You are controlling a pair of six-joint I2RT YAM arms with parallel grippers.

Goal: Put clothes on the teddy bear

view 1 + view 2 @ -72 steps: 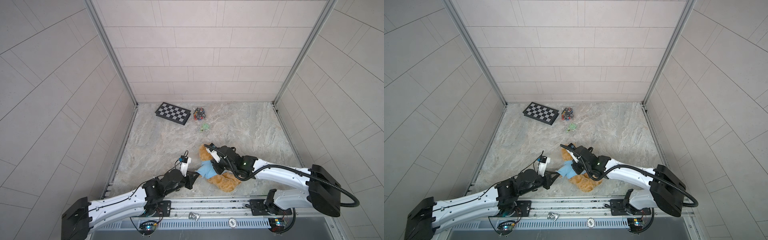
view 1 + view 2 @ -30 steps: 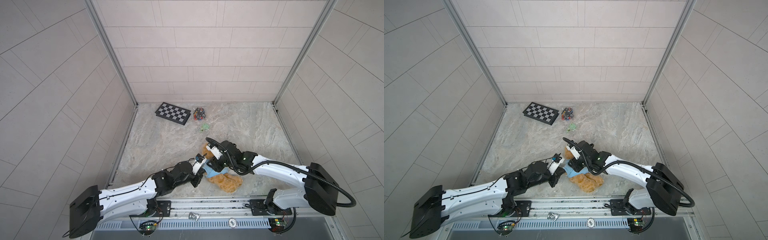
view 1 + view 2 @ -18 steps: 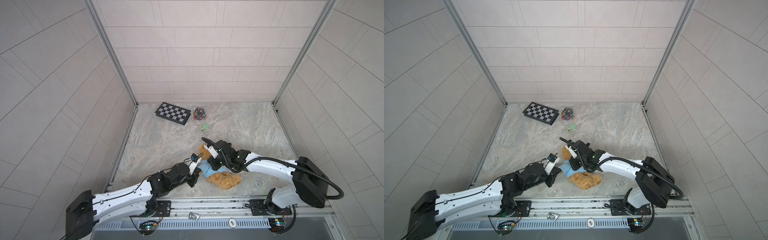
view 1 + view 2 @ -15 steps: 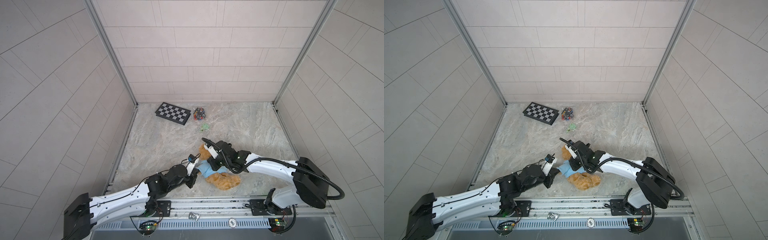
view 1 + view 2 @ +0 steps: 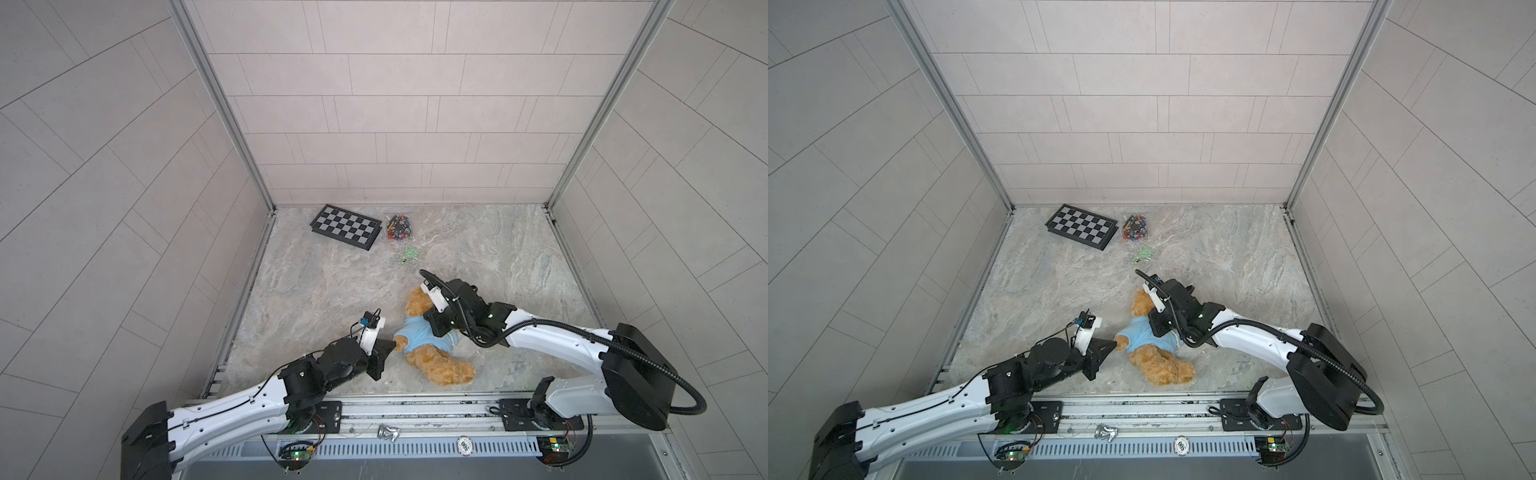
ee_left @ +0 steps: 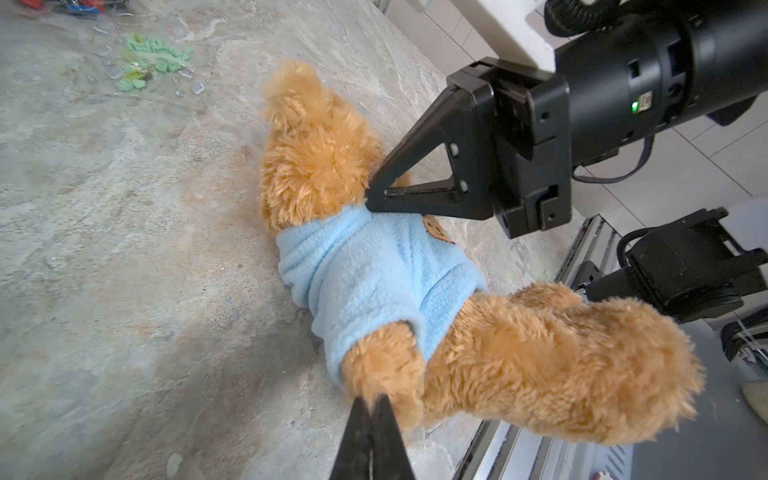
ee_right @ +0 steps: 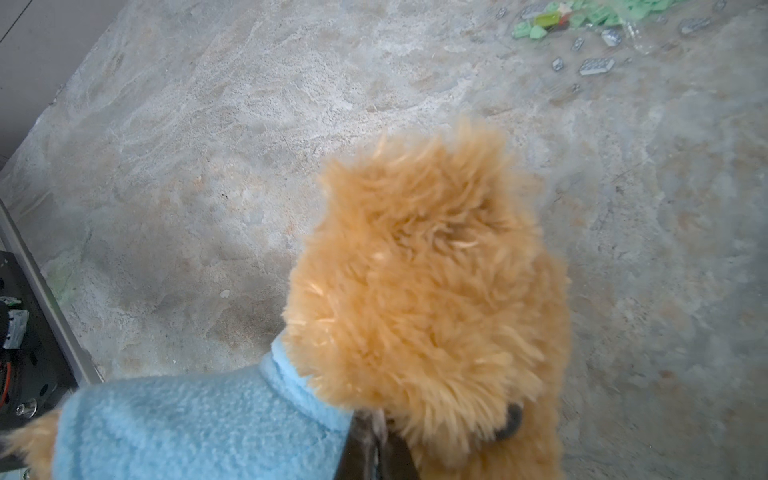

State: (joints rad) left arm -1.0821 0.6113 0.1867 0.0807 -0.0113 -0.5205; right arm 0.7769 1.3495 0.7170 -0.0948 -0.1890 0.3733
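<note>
On the floor (image 5: 332, 291), fluffy golden teddy bear (image 5: 440, 365) in blue hoodie (image 5: 419, 334)

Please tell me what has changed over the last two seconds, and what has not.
The right gripper has closed on the hoodie at its collar, by the neck of the teddy bear. The left gripper, shut on the bear's paw, pushed in toward the bear and then drew back slightly. The bear has shifted a little; the chessboard and the bag of pieces lie as before.
</note>
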